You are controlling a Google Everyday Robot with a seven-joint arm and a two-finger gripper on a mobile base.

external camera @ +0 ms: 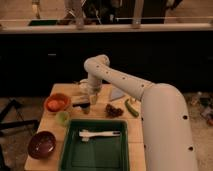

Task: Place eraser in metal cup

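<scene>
My gripper (92,98) hangs down from the white arm over the back middle of the wooden table (50,125). A small dark oblong block with a paler edge, the eraser (79,103), lies just left of the gripper; I cannot tell whether it is touched. A small dark tumbler, seemingly the metal cup (86,108), stands right below and in front of the gripper, partly hidden by it.
A white cup (84,85) stands behind the gripper. An orange bowl (56,103), a pale green cup (62,118) and a dark red bowl (41,144) are at left. A green tray (70,155) holds a white brush (100,134). A green vegetable (131,107) and dark fruit (114,110) lie at right.
</scene>
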